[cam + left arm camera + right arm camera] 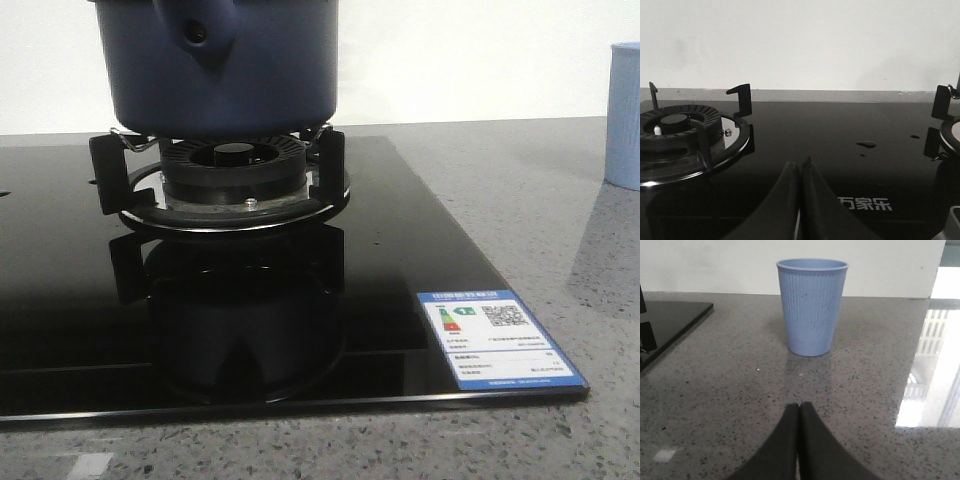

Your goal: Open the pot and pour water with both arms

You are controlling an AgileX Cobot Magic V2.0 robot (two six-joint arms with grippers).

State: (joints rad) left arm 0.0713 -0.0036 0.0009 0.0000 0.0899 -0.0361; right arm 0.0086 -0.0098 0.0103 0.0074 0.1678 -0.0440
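The dark navy pot (225,65) stands on the burner stand (230,180) of the black glass hob; its top is cut off by the front view's edge, and its handle socket with a hole (197,32) faces the camera. No gripper appears in the front view. My left gripper (801,167) is shut with nothing in it, low over the black glass between the two burners. My right gripper (799,407) is shut and empty, low over the grey stone counter, pointing at a pale blue ribbed cup (811,305) a short way ahead.
The pale blue cup (626,115) stands on the counter right of the hob. An empty second burner (682,132) with black pan supports lies near the left gripper. Water drops (866,144) lie on the glass. A blue energy label (495,340) marks the hob's front right corner.
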